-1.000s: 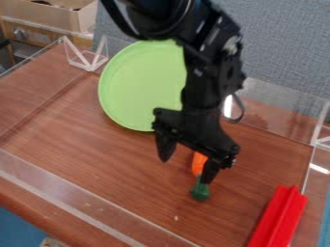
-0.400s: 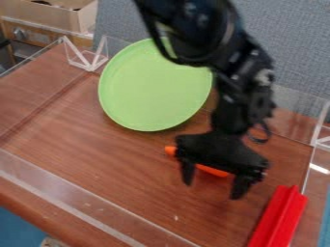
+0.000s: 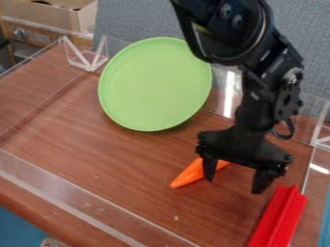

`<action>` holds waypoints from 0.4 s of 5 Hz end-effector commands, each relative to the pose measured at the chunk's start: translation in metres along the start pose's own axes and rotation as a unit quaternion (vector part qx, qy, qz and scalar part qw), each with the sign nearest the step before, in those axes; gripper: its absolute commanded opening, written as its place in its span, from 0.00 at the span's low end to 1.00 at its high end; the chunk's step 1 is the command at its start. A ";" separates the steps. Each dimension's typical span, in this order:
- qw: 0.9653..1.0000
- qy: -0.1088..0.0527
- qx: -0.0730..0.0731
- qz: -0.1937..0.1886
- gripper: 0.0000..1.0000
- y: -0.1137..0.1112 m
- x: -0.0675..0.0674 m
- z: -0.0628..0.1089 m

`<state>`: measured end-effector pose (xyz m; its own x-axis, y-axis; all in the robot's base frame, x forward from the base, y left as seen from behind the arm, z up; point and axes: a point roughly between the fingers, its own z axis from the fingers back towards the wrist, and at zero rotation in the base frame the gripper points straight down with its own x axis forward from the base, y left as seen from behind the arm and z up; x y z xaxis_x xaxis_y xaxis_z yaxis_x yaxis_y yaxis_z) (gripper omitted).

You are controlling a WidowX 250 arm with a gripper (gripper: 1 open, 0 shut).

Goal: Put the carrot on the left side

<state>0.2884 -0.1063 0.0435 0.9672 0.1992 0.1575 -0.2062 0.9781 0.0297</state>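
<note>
The carrot (image 3: 191,176) lies flat on the brown table, its orange tip pointing left toward the front; its green end is hidden behind the gripper. My black gripper (image 3: 237,178) hangs straight down over it, jaws spread wide and open. The left finger (image 3: 206,168) stands at the carrot's thick end, and I cannot tell whether it touches. The right finger (image 3: 268,179) is apart from the carrot, close to the red bars.
A large green plate (image 3: 154,82) leans at the back left of the table. Red flat bars (image 3: 281,218) lie at the front right corner. Clear plastic walls (image 3: 77,198) ring the table, with cardboard boxes (image 3: 52,14) behind.
The arm has swung to the right and turned its jaws. The carrot has shifted with it and now lies flat with its tip to the left.
</note>
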 end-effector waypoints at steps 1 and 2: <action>1.000 -0.008 0.004 0.014 1.00 0.009 0.003 0.002; 1.000 -0.008 0.011 0.019 1.00 0.012 0.002 -0.002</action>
<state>0.2831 -0.0947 0.0333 0.9630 0.2266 0.1458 -0.2377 0.9693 0.0632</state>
